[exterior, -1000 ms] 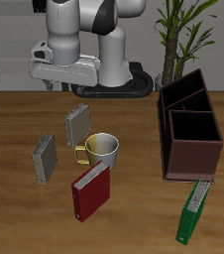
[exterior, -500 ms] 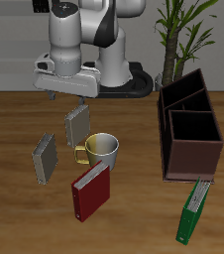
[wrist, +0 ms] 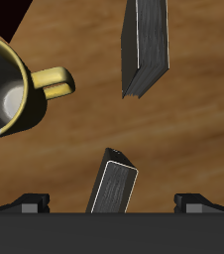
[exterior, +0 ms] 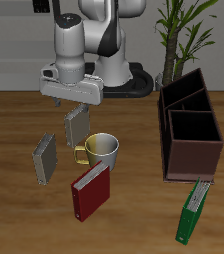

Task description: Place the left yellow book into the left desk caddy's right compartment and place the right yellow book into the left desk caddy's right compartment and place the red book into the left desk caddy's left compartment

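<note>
While the gripper hangs unclenched, 2 fingers spread wide, finds the left yellow book directly beneath, between them; left desk caddy well off to the side; could clip the skewed thin cover descending and topple it; might nudge the mug nearby.

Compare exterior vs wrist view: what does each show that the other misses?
Exterior only: the green book, the left desk caddy, the plant and the arm's body. Wrist only: the pincer fingertips straddling the left yellow book. Both: that book, the right yellow book, the red book, the mug.
</note>
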